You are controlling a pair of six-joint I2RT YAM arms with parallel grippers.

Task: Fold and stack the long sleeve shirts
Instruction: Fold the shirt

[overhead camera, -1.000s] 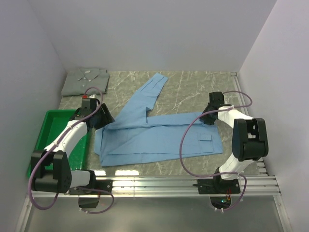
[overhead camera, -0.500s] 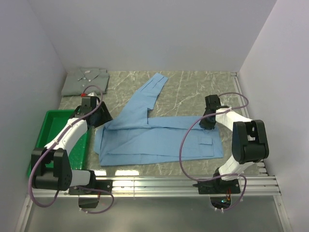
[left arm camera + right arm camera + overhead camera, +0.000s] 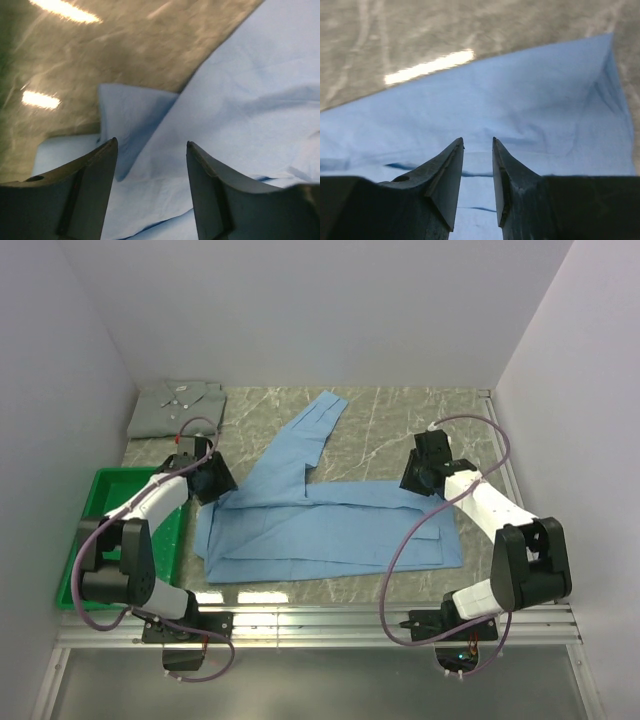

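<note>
2 risks over light blue shirt (image 3: 330,525), with left claw (image 3: 151,142) spread and right claw (image 3: 478,141) narrowly parted, pinching nothing: catching extra layers, dragging fold askew.

There are two long sleeve shirts: one light blue shirt (image 3: 330,525) and one grey-green shirt (image 3: 175,405). There is one green tray (image 3: 110,482) and one marbled table (image 3: 400,420). Two robot arms stand here, the left arm (image 3: 150,505) and the right arm (image 3: 490,505). Each carries one two-finger gripper, the left gripper (image 3: 150,150) and the right gripper (image 3: 478,145).
</note>
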